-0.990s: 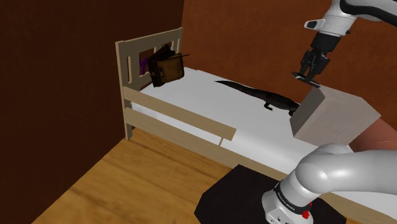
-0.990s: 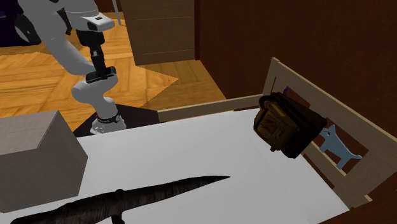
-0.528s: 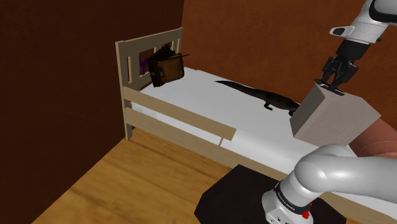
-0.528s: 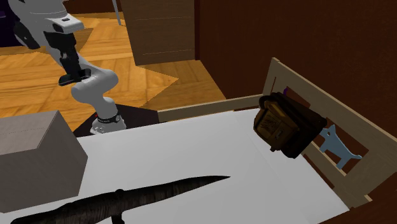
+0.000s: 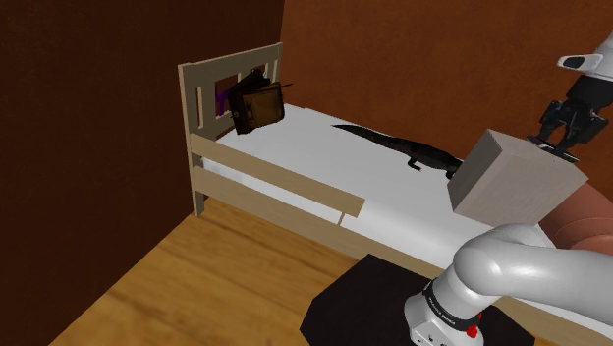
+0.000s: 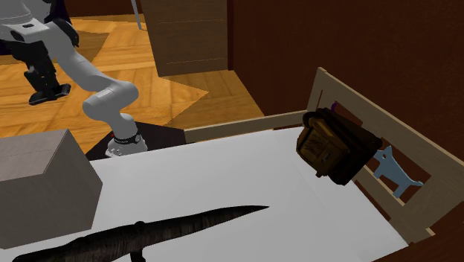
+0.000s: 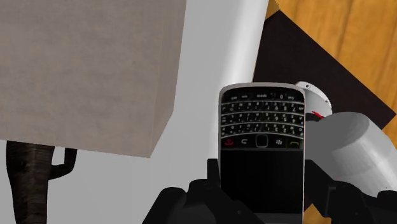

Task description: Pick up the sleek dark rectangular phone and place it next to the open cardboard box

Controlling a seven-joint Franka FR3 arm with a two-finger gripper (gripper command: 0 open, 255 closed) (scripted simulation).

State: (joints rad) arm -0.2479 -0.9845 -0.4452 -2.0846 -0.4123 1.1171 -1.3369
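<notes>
Brown walls and a wood floor surrounded a wooden-framed bed [image 5: 295,147] with a plain white top. On the bed sat a pale grey-beige box [image 5: 516,177], closed faces toward the cameras. A dark long-tailed animal figure [image 5: 403,147] lay just beside the box. A brown bag [image 5: 257,106] leaned at the headboard, well apart from both.

Pincer [image 5: 565,133] hung above the box's edge on the shoulder view's right. In the wrist view its fingers [image 7: 191,200] clasped a black phone [image 7: 262,153] with a silver rim and small keypad. The phone was held off the bed, with the box near it.
</notes>
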